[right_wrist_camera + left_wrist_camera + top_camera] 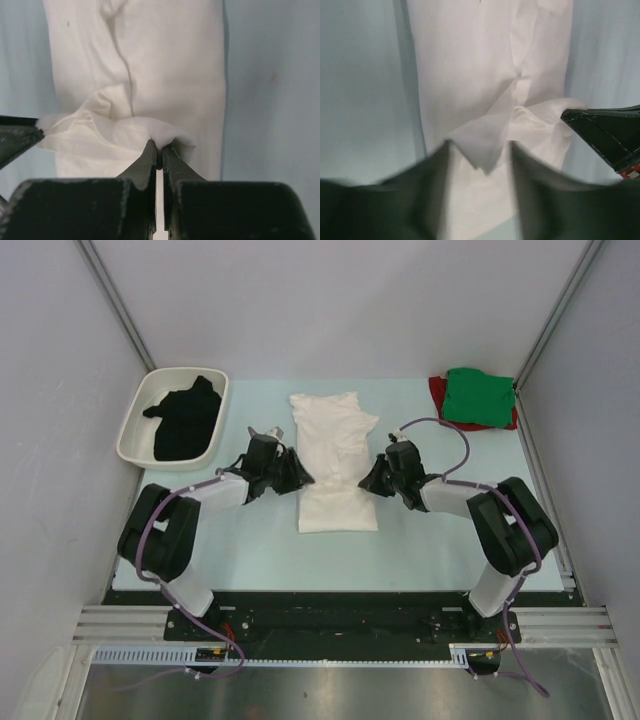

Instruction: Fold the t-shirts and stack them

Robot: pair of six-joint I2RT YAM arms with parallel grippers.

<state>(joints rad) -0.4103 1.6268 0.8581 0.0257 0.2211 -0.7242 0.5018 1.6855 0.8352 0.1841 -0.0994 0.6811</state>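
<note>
Tray (135, 435) at far left, black t-shirt (185, 420) inside. Left gripper (292, 472): jaws spread, loose flap of white t-shirt (335, 440) between them, apparently not pinched. Lay at centre of table (420, 540), long axis running away from arm bases, near end doubled up over middle. Flanked at mid-length by both grippers, equally near, forearms low and angled inward. Right gripper (375, 478): pressed together on raised fold at right edge. Green t-shirt (480, 395) folded atop red t-shirt (437, 392) at far right corner. Judged next: release at right, smooth fold flat.
</note>
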